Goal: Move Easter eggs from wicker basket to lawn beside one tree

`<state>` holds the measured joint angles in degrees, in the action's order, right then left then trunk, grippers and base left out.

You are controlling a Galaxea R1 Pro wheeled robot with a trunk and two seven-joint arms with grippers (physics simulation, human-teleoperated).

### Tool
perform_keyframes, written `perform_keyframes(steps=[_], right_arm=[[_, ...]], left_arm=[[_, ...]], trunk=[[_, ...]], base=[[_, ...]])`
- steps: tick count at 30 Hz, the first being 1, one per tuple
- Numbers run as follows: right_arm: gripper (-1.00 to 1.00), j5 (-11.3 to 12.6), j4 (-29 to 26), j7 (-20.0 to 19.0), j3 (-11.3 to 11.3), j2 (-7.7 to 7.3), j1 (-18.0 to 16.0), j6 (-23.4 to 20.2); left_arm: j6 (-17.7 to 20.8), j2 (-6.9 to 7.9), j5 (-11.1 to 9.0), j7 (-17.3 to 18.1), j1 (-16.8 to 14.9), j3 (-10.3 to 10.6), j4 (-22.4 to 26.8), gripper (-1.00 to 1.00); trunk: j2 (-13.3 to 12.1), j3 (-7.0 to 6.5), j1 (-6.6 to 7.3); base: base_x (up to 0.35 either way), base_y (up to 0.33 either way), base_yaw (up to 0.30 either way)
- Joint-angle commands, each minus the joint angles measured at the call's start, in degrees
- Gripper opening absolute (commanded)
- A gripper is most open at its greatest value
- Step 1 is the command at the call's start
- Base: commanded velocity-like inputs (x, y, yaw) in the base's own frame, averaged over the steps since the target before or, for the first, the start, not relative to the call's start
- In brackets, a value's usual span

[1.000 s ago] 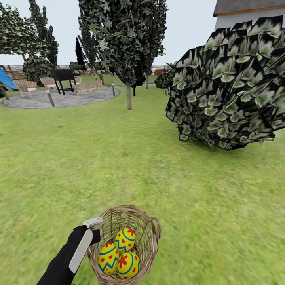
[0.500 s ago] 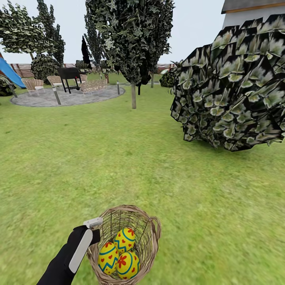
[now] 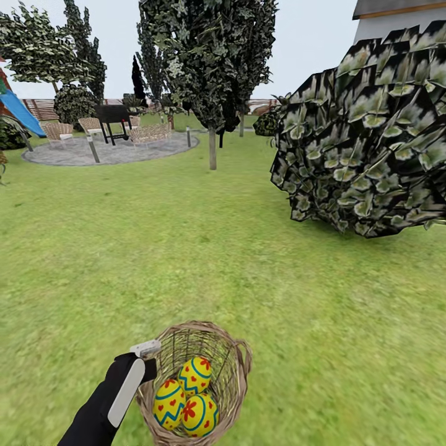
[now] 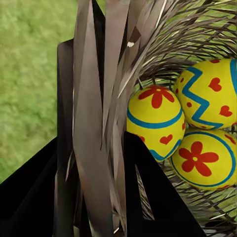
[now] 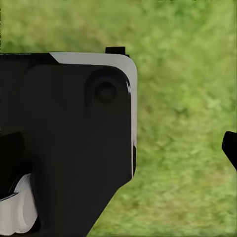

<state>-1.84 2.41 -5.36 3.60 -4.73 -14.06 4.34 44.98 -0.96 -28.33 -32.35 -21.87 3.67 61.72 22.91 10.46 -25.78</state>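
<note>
Now carrying: our left gripper (image 4: pixel 101 163) clamps wicker basket (image 3: pixel 238 356) rim between jaws, three Easter eggs (image 3: pixel 186 396) just inside. Next: roll to tree (image 3: pixel 212 148), well ahead. Right jaws — probably open, can't tell.

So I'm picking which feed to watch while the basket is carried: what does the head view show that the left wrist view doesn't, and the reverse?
Head view alone: the tree with its pale trunk, the big bush, the gravel patio and the left arm.

Left wrist view alone: the gripper fingers close up, clamped on the wicker wall.

Both: the wicker basket, the three Easter eggs inside it, and the lawn.
</note>
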Motion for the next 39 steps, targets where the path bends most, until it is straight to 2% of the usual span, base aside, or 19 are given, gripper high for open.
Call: perform_keyframes(steps=[1,4,16,22,39], right_arm=[[1.0,0.0,0.0,0.0,0.0,0.14,0.0,0.0],[1.0,0.1,0.0,0.0,0.0,0.16,0.0,0.0],[1.0,0.2,0.0,0.1,0.0,0.25,0.0,0.0],[1.0,0.2,-0.2,0.0,0.1,0.21,0.0,0.0],[1.0,0.2,-0.3,0.0,0.1,0.16,0.0,0.1]], left_arm=[[-0.3,0.0,-0.4,0.0,0.0,0.0,0.0,-1.0],[-0.3,0.0,-0.4,0.0,0.0,0.0,0.0,-1.0],[-0.5,0.0,-0.4,0.1,0.0,-0.5,0.1,-1.0],[-0.7,0.0,-0.4,0.2,0.0,-1.3,0.1,-1.0],[-0.8,-0.32,-0.4,0.2,0.0,-1.2,0.2,-1.0]], trunk=[[0.0,0.0,0.0],[0.0,0.0,0.0],[0.0,0.0,0.0],[0.0,0.0,0.0],[0.0,0.0,0.0]], base=[[0.0,0.0,0.0],[0.0,0.0,0.053],[0.009,0.0,0.27],[0.303,0.0,0.015],[0.331,0.0,0.0]])
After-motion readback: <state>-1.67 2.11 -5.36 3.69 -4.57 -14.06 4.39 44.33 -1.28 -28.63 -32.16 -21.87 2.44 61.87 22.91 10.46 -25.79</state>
